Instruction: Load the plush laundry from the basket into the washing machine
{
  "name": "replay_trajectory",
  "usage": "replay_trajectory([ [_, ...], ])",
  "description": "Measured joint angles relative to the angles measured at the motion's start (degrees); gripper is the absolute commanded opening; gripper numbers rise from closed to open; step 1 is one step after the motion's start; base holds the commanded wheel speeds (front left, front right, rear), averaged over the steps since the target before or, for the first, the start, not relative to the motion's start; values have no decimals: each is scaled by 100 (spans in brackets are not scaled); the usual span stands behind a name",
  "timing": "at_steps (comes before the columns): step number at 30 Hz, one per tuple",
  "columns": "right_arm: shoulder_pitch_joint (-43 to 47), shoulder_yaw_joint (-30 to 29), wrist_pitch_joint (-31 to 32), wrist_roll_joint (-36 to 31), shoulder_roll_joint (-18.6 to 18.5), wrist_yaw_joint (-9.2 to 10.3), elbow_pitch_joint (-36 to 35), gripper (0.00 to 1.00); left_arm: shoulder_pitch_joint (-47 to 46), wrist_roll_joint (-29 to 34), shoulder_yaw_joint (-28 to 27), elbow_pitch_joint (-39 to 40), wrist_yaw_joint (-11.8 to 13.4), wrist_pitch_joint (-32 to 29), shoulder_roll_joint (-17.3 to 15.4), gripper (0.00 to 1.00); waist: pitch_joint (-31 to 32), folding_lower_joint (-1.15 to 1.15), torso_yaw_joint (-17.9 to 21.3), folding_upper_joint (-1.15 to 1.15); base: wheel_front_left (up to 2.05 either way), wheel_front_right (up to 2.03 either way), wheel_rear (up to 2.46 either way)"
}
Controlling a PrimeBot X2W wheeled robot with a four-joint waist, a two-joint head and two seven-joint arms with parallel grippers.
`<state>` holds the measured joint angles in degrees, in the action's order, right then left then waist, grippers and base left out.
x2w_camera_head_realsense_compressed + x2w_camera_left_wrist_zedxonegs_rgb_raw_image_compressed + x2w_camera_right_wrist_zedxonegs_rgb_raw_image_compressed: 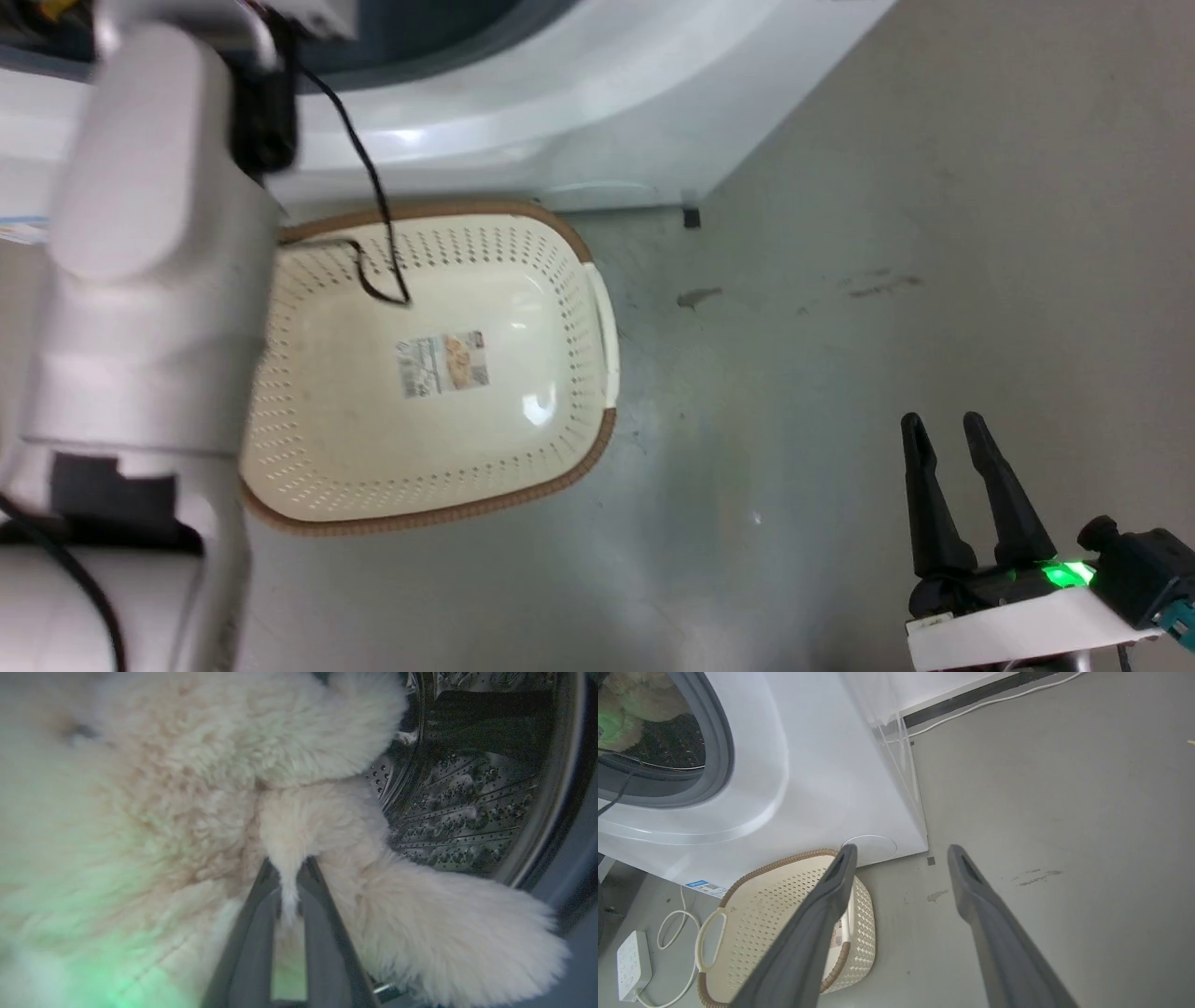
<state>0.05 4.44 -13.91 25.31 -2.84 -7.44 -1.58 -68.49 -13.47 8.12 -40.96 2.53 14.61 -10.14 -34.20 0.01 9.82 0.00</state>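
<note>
We see left gripper (289, 864) clamped on the plush laundry (187, 788) inside the washing machine (467, 812) | right gripper (941, 427) fingers wide apart, holding nothing; basket (523, 308) to its left

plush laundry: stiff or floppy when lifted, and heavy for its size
The plush laundry is probably floppy: a limb splays beside the left gripper. Likely light for its bulk, as a thin pinch of fur seems to carry it.
</note>
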Motion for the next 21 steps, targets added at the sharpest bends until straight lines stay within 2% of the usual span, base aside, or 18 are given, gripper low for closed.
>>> replay_trajectory([
  [14,1,89,-58,178,0,0,-41,100,-1596,344,113,-483,-27,-70,-641,0,-872,0,422,0,0,0,0],
  [21,8,116,-81,237,0,-1,-149,100,-2157,488,260,-657,-16,-250,-782,0,-1197,0,614,0,0,0,0],
])
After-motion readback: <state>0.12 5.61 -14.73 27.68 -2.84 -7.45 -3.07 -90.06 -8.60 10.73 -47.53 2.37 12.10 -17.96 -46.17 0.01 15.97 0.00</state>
